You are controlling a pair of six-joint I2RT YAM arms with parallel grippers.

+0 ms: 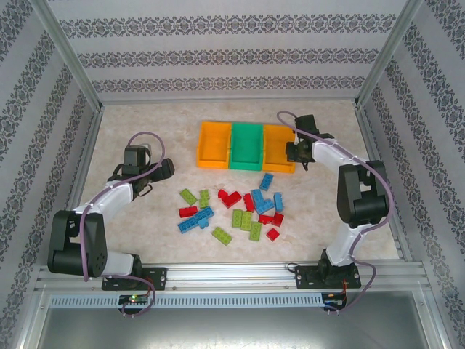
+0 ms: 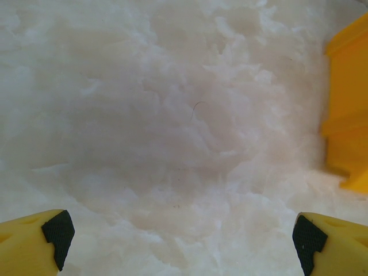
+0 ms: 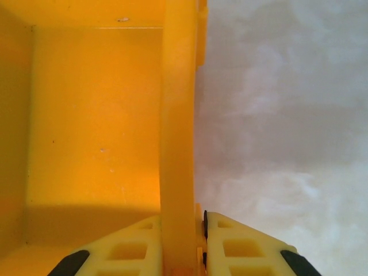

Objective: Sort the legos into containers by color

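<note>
Three joined containers stand in a row at mid-table: an orange one (image 1: pixel 213 163), a green one (image 1: pixel 245 164) and another orange one (image 1: pixel 278 167). In front of them lie several red (image 1: pixel 231 196), blue (image 1: pixel 267 181) and light green (image 1: pixel 188 195) legos, scattered on the table. My right gripper (image 1: pixel 296 151) (image 3: pixel 183 218) is shut on the right wall (image 3: pixel 178 115) of the right orange container, one finger inside and one outside. That container's inside holds no brick where it shows. My left gripper (image 1: pixel 168 169) (image 2: pixel 181 241) hangs open over bare table left of the containers, nothing between its fingers.
The left orange container's side (image 2: pixel 348 103) shows at the right edge of the left wrist view. Patterned walls and metal posts fence the table on three sides. A metal rail (image 1: pixel 232 273) runs along the near edge by the arm bases.
</note>
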